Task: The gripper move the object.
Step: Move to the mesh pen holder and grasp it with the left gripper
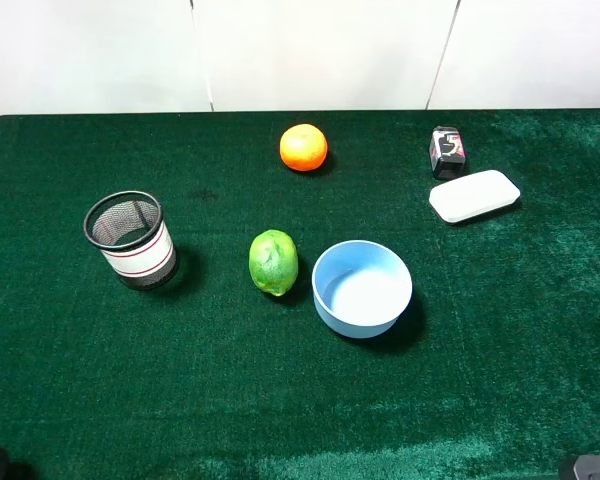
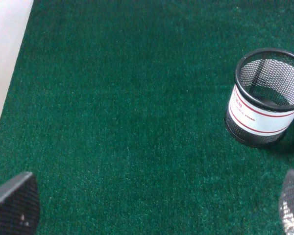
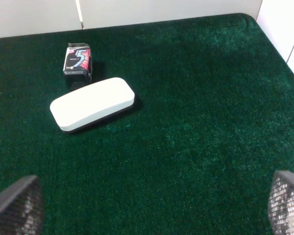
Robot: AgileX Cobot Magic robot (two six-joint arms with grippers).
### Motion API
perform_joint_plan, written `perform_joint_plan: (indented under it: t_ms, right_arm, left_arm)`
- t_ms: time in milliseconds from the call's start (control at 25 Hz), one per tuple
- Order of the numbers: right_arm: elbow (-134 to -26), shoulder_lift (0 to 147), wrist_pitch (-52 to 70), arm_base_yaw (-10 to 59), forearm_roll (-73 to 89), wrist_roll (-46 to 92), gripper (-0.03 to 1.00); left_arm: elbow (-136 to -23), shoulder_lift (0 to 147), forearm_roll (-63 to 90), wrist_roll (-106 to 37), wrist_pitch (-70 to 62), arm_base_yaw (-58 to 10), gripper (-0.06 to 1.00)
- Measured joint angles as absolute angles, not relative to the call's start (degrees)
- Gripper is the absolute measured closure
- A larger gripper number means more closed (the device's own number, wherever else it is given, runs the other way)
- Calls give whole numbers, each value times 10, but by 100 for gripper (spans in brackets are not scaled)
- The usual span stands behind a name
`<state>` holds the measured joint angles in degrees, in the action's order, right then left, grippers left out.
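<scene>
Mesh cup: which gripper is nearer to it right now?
Left. The left gripper faces the mesh cup, open and apart from it; the right gripper sits at the opposite side, well short of the white case.

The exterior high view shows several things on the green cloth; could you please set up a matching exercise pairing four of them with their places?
Things:
1. mesh cup
2. lime
3. orange
4. white case

Places:
A. far side, near the middle
B. just left of the blue bowl
C. right side, beside a small dark packet
D. left side, standing alone

Pairs: 1-D, 2-B, 3-A, 4-C.
</scene>
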<state>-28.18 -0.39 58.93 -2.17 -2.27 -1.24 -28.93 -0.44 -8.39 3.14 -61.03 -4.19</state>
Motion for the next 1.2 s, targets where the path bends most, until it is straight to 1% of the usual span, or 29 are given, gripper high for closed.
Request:
perform_joint_plan:
  t_ms: [960, 1200]
  right_arm:
    - [-282, -4, 589, -22, -23, -12, 28]
    - [-282, -4, 589, -22, -23, -12, 28]
  left_arm:
    - [-299, -3, -91, 31, -614, -42, -5]
    - [-331, 73, -86, 31, -639, -42, -5]
